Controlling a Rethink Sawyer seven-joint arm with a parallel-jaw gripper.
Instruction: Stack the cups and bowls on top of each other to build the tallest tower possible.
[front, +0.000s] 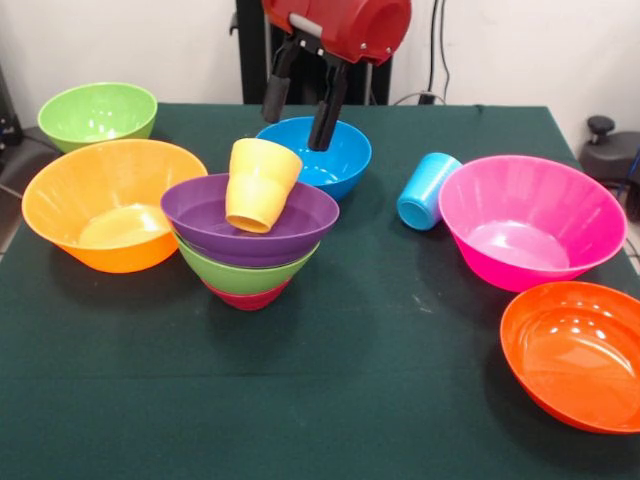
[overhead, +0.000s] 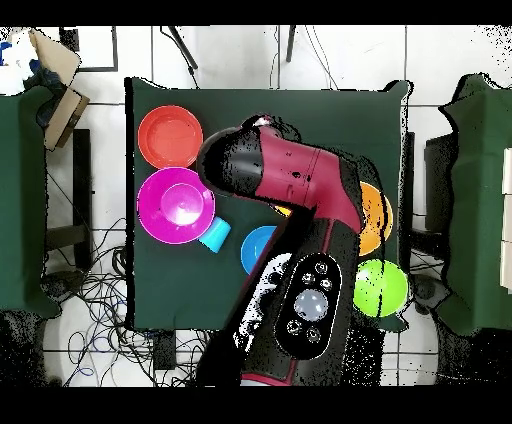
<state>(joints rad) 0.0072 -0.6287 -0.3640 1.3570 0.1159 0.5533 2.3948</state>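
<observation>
Yellow-orange cup (front: 262, 184) tilted in purple bowl (front: 250, 222) atop green bowl (front: 245, 268) and crimson bowl (front: 247, 296), fingers (front: 304, 108) spread apart and empty above, blue cup (front: 427, 191) lying on table (front: 300, 400)

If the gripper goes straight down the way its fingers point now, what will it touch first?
Probably the tower. In the front view the open gripper hangs with its fingertips above and nearer the camera than the yellow cup on the tower. Depth is unclear, so it might reach the table first.
</observation>
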